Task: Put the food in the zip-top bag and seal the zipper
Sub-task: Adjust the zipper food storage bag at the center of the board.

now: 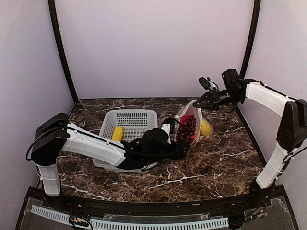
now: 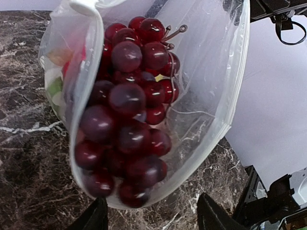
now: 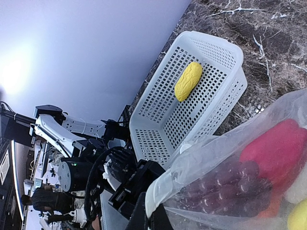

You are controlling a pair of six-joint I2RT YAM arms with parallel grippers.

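Bag lifted beside the basket, food inside

On the marble table (image 1: 216, 167) the white basket (image 1: 136, 119) sits left of the zip-top bag (image 1: 192, 112) – the right gripper (image 1: 197, 104) pinches the bag's top edge and holds it up, mouth unsealed. The left gripper (image 2: 151, 206) is just before the bag, jaws spread, holding nothing. Inside the bag are the grape bunch (image 2: 127, 129), a red pepper (image 3: 280, 148) and a yellow piece (image 1: 206, 127) – one yellow corn (image 1: 117, 133) lies in the basket.
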